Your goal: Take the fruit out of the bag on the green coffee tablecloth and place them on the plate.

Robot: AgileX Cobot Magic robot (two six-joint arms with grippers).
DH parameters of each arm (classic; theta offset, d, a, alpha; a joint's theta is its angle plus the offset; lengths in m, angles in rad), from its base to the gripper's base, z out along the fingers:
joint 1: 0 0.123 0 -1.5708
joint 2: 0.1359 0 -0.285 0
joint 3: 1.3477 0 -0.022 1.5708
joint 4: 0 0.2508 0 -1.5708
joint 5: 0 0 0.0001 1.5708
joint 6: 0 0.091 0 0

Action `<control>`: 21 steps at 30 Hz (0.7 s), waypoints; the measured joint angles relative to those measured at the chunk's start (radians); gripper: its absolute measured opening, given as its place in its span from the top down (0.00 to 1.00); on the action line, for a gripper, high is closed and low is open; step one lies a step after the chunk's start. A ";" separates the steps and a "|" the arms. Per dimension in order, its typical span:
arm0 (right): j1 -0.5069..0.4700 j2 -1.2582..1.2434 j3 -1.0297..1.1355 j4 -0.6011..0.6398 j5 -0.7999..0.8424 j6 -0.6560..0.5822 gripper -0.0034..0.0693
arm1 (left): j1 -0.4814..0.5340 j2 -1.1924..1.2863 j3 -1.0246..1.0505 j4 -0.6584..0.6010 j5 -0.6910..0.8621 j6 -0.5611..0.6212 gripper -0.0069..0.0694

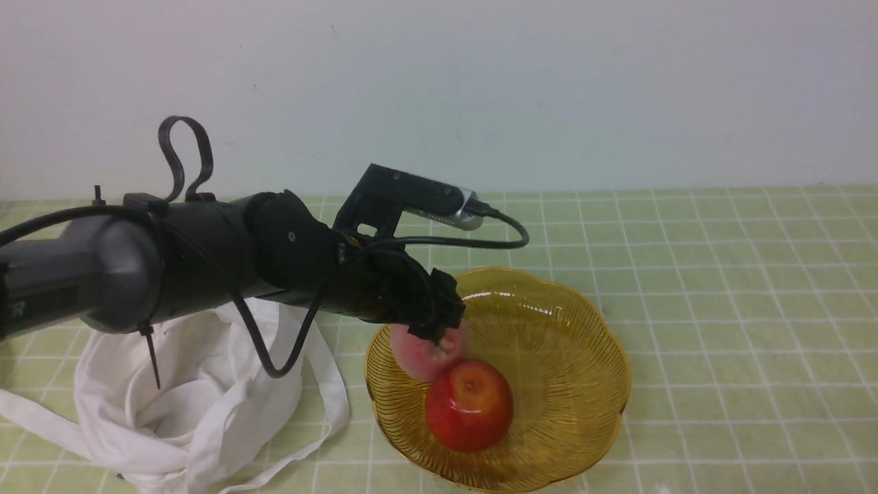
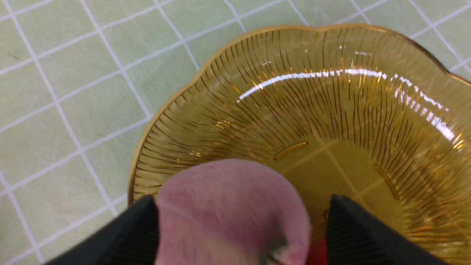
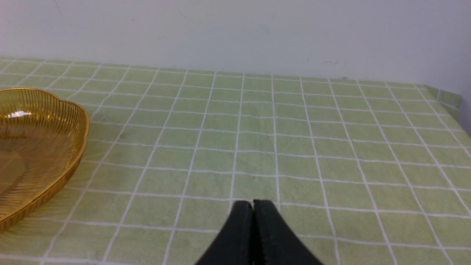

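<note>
In the front view, the left gripper (image 1: 439,322) hangs over the left side of the amber plate (image 1: 583,329). The pink peach (image 1: 418,357) sits under it, just beside a red apple (image 1: 470,405), and the white bag (image 1: 199,405) lies slumped further left on the green tablecloth (image 1: 720,274). In the left wrist view, the jaws stand wider than the peach, and one finger (image 2: 132,235) touches it while the other (image 2: 353,232) stays clear. In the right wrist view, the right gripper (image 3: 253,221) is closed, fingers pressed together, above the cloth.
</note>
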 joint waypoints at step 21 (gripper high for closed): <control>0.000 0.000 0.000 0.000 0.000 0.000 0.97 | 0.111 -0.562 -0.002 0.126 0.264 -0.092 0.84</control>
